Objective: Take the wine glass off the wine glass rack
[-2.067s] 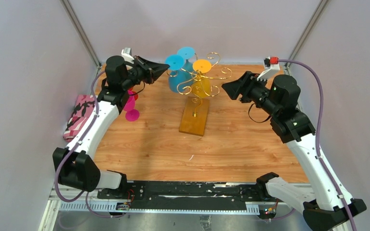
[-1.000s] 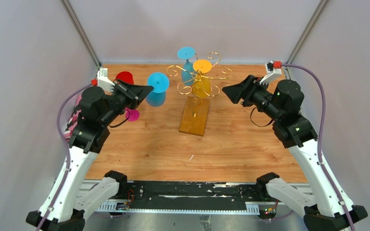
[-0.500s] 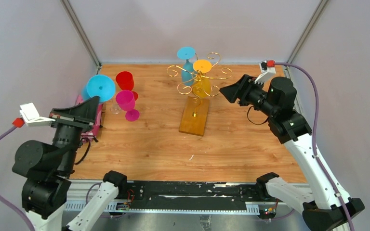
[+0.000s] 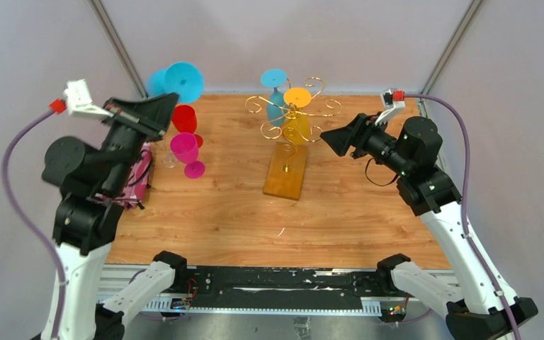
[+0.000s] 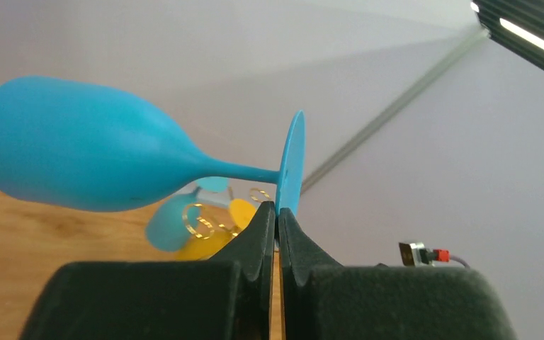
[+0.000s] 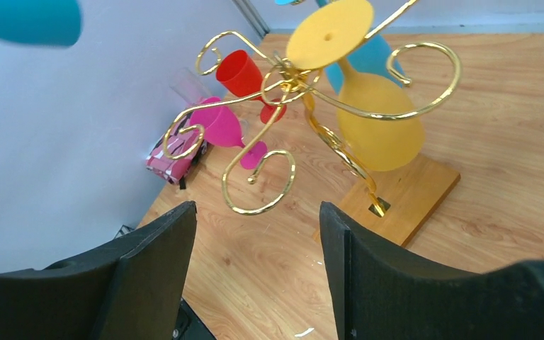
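The left gripper (image 5: 278, 210) pinches the foot of the blue wine glass (image 5: 78, 145), raised at far left, well apart from the wine glass rack (image 4: 286, 177). The right gripper (image 4: 324, 139) gapes near the rack's yellow glass (image 6: 379, 120).

Wooden table (image 4: 354, 212) bearing wine glass rack (image 4: 285, 176), red glass (image 4: 183, 117), pink glass (image 4: 184, 147)

- The rack (image 4: 292, 120) stood on the table (image 4: 255, 212), at the middle toward the back.
- Two glasses hung upside down on it, the rear glass (image 4: 276, 103) behind the front glass (image 4: 296, 126).
- A third glass (image 4: 182, 81) lay sideways above the far left corner, its foot pinched in the left gripper (image 4: 166, 99).
- More glasses (image 4: 183, 146) sat below it near the left edge, with a cloth (image 6: 177, 149) beside them.
- The right gripper (image 4: 324, 139), fingers apart, hovered just right of the rack.
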Tool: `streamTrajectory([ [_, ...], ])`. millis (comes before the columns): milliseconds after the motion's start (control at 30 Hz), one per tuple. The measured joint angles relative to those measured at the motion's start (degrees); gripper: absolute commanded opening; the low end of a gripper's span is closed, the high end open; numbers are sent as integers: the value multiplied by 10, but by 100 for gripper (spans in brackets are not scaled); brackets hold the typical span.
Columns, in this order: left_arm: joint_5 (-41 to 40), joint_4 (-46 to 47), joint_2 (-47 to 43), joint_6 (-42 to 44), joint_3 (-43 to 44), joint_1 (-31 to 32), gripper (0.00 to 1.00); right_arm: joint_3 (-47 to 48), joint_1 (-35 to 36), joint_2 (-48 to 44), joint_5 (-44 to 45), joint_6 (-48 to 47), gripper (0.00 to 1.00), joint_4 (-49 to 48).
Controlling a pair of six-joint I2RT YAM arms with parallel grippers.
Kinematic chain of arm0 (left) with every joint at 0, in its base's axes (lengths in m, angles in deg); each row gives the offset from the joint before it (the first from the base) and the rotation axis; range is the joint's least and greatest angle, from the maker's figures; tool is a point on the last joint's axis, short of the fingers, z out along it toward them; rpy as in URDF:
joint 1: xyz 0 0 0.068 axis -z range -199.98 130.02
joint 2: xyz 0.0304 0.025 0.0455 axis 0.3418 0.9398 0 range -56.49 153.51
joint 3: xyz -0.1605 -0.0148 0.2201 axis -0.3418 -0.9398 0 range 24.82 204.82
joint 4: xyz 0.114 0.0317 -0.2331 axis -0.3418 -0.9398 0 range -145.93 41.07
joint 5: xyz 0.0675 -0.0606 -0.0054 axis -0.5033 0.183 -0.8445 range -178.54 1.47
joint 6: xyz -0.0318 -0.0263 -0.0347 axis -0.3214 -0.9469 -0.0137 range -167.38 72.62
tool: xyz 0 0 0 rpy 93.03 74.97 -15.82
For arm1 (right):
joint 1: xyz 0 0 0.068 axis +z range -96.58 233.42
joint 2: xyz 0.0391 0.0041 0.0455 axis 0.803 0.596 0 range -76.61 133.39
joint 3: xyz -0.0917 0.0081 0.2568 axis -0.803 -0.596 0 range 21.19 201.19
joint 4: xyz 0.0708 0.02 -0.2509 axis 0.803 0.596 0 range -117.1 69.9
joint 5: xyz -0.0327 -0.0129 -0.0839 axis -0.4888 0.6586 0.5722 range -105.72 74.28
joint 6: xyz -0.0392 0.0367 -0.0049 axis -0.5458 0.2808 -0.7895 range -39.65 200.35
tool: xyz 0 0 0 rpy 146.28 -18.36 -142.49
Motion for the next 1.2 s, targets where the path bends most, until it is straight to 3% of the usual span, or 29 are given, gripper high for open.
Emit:
streamTrajectory([
  [300, 271, 229, 127, -51, -24, 0, 0, 12, 0, -29, -55, -50, 72, -23],
  [567, 465, 434, 142, -95, -35, 1, 0, 24, -5, -39, -108, -81, 73, -100],
  [700, 549, 620, 139, -176, -69, 3, 0, 37, -6, -23, -155, -82, 73, -158],
  [800, 600, 833, 168, -308, -82, 4, 0, 50, -7, -11, -194, -82, 73, -192],
  [900, 634, 986, 193, -403, -81, 10, 0, 72, -9, -1, -238, -82, 73, -220],
  [1000, 660, 1061, 204, -449, -96, 16, 0, 105, -9, 5, -275, -84, 73, -239],
  [1200, 690, 1109, 205, -468, -129, 30, 0, 173, -9, 23, -325, -87, 72, -269],
])
